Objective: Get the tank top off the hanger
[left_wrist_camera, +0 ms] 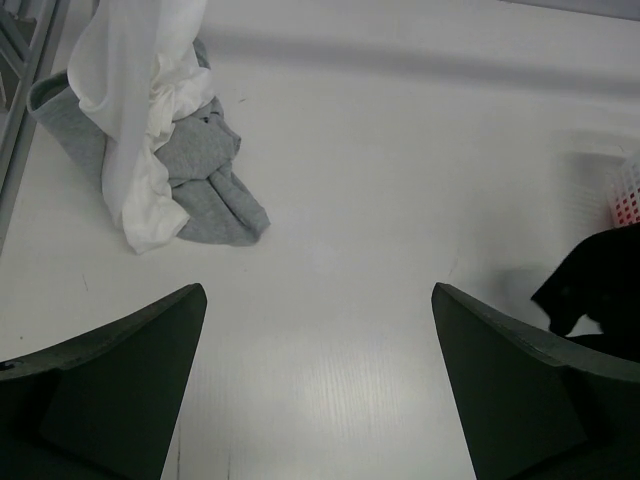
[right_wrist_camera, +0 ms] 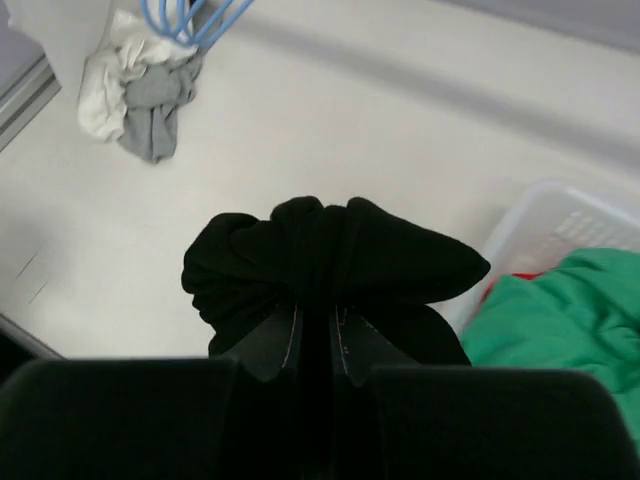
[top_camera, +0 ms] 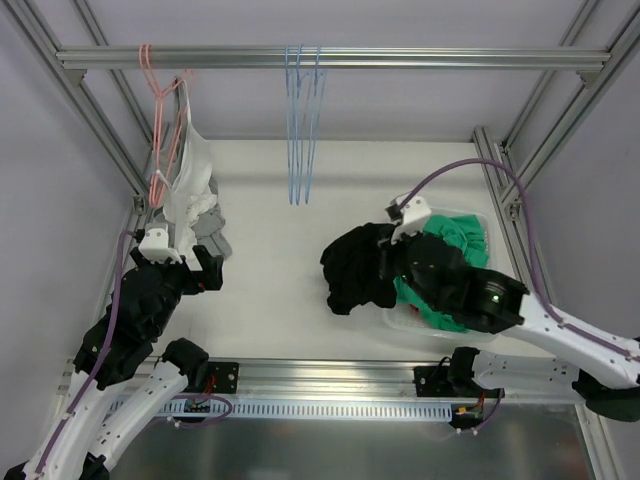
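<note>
A white tank top (top_camera: pixel 192 175) hangs on a pink hanger (top_camera: pixel 158 120) from the rail at the far left, its hem resting on the table. It also shows in the left wrist view (left_wrist_camera: pixel 140 90). My left gripper (top_camera: pixel 187 260) is open and empty just in front of it, well above the table (left_wrist_camera: pixel 318 292). My right gripper (right_wrist_camera: pixel 315 320) is shut on a bunched black garment (right_wrist_camera: pixel 330 250) and holds it beside the basket (top_camera: pixel 355 265).
A grey garment (top_camera: pixel 214 235) lies crumpled under the tank top (left_wrist_camera: pixel 205 170). Empty blue hangers (top_camera: pixel 303 120) hang mid-rail. A white basket (top_camera: pixel 482 216) at the right holds a green garment (top_camera: pixel 455 238). Aluminium frame posts stand on both sides.
</note>
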Controlling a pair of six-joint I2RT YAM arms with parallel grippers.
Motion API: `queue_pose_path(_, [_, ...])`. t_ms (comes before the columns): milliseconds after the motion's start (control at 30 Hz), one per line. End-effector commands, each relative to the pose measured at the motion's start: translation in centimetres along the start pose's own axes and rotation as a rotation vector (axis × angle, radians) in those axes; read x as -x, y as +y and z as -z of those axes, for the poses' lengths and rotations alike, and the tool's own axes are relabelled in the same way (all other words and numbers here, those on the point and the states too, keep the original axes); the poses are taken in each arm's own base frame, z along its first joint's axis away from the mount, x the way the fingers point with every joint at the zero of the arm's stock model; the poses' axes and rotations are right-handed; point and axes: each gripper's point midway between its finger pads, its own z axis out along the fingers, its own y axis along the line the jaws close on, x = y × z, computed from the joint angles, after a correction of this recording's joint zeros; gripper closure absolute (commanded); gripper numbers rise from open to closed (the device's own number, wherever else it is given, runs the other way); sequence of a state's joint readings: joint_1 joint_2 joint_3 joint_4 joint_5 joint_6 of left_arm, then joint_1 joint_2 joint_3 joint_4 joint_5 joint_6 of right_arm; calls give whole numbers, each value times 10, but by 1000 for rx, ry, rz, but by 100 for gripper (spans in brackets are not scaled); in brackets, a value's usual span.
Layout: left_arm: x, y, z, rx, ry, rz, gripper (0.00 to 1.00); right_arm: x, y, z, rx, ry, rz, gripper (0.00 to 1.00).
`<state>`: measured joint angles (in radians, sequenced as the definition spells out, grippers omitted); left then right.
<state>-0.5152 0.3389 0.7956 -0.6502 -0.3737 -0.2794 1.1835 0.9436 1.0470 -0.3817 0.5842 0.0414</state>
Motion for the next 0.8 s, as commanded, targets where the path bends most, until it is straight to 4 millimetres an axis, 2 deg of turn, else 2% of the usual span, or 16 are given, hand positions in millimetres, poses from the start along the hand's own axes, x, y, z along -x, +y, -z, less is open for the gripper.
queue_pose_path(0, [6,3,0,18,-30,18,1,49,-44,38,-137,-92,64,100])
queue_pose_path(33, [6,2,0,17,-29,18,1,62,-53,45,-167,-116,68,100])
queue_pose_path(67, [7,2,0,16,-30,18,1,86,-65,59,-202,-165,81,100])
queue_pose_path(167, [6,2,0,17,-28,17,1,117,-92,78,-303,-201,107,100])
queue_pose_path(200, [6,2,0,15,-29,18,1,134,-100,87,-329,-228,119,100])
queue_pose_path(233, [7,2,0,11,-32,19,1,142,-114,91,-386,-239,114,100])
queue_pose_path(300, [7,2,0,11,-32,20,1,157,-126,101,-421,-264,110,100])
queue_pose_path(400, [7,2,1,11,-36,18,1,165,-141,110,-472,-276,108,100])
queue_pose_path(500, [7,2,1,8,-37,17,1,160,-157,113,-540,-259,127,100])
queue_pose_path(533, [6,2,1,8,-32,16,1,150,-166,111,-570,-242,116,100])
queue_pose_path(600, [6,0,1,-1,-29,12,1,135,-164,102,-535,-221,91,100])
queue_pose_path(633, [6,0,0,-1,-25,11,1,114,-168,95,-536,-184,81,100])
queue_pose_path(667, [6,-1,0,-1,-25,11,1,100,-162,86,-493,-170,32,100])
queue_pose_path(733, [6,-1,0,-6,-24,10,1,71,-162,73,-481,-121,-8,100])
queue_pose_path(767, [6,-1,0,-6,-24,12,1,41,-162,62,-478,-70,-44,100])
